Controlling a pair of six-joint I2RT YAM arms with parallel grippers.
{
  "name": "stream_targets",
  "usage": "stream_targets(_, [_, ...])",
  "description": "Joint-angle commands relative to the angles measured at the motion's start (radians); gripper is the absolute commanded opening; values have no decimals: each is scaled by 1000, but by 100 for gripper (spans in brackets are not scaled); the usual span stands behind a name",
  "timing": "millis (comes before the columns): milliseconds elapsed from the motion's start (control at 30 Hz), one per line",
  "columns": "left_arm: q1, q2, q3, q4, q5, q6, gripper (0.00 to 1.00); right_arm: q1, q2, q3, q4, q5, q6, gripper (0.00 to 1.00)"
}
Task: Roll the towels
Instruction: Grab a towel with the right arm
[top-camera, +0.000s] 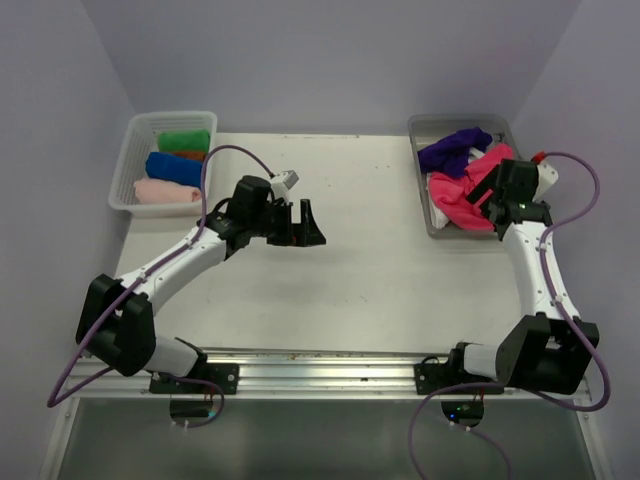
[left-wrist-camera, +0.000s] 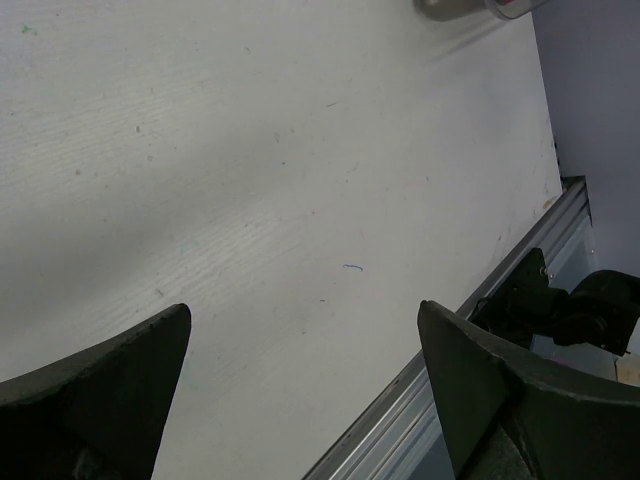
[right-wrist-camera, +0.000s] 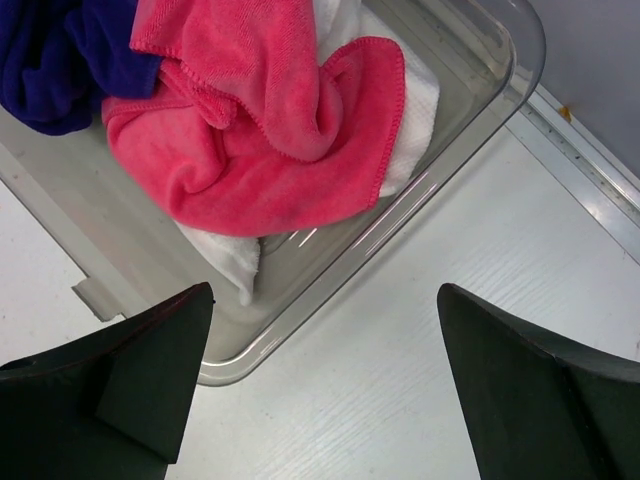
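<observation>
Loose towels lie heaped in the grey tray at the back right: a hot pink towel, a deep purple towel and a white towel under the pink one. My right gripper hovers open over the tray's near corner, holding nothing. My left gripper hangs open and empty above the bare tabletop near the middle.
A white lattice basket at the back left holds rolled green, orange, blue and pale pink towels. A metal rail runs along the table's near edge. Walls close in on three sides.
</observation>
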Motion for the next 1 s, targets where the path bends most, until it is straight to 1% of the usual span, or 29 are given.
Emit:
stream_targets(0, [10, -11, 22, 1, 10, 17, 100, -1, -22, -17, 40, -11, 2, 98])
stream_targets(100, [10, -21, 22, 4, 31, 16, 100, -1, -34, -31, 70, -57, -11, 99])
stream_targets(133, [10, -28, 22, 5, 39, 16, 100, -1, -57, -63, 124, -98, -15, 99])
stream_targets(200, [11, -35, 17, 10, 44, 14, 99, -1, -81, -97, 187, -126, -24, 99])
stream_targets(233, [10, -43, 14, 13, 39, 11, 100, -1, -89, -109, 222, -126, -27, 98])
stream_targets(333, [10, -58, 3, 22, 28, 14, 100, -2, -65, -99, 225, -67, -46, 98])
stream_targets(367, [11, -63, -3, 24, 42, 17, 100, -7, -34, -70, 203, -30, -52, 98])
stream_targets(433, [10, -80, -11, 28, 53, 22, 99, -42, -5, -53, 218, -31, -54, 97])
stream_targets(567, [10, -106, -43, 34, 48, 28, 100, -94, 101, 16, 248, -92, -46, 97])
stream_targets(600, [11, -107, -46, 37, 47, 30, 100, -101, 160, 35, 247, -102, -43, 97])
stream_targets(733, [10, -114, -63, 42, 53, 30, 100, -108, 305, 153, 241, -137, -35, 95])
stream_targets(800, [10, -118, -66, 41, 57, 25, 100, -110, 380, 203, 236, -137, -35, 89])
stream_targets(833, [10, -118, -66, 41, 57, 23, 100, -110, 407, 219, 238, -140, -35, 89])
stream_targets(867, [11, -118, -67, 37, 62, 22, 100, -111, 431, 239, 235, -146, -37, 86])
stream_targets(933, [11, -117, -67, 33, 62, 25, 100, -111, 498, 297, 209, -154, -35, 77])
stream_targets(967, [11, -118, -67, 28, 57, 25, 100, -111, 516, 311, 204, -152, -31, 74])
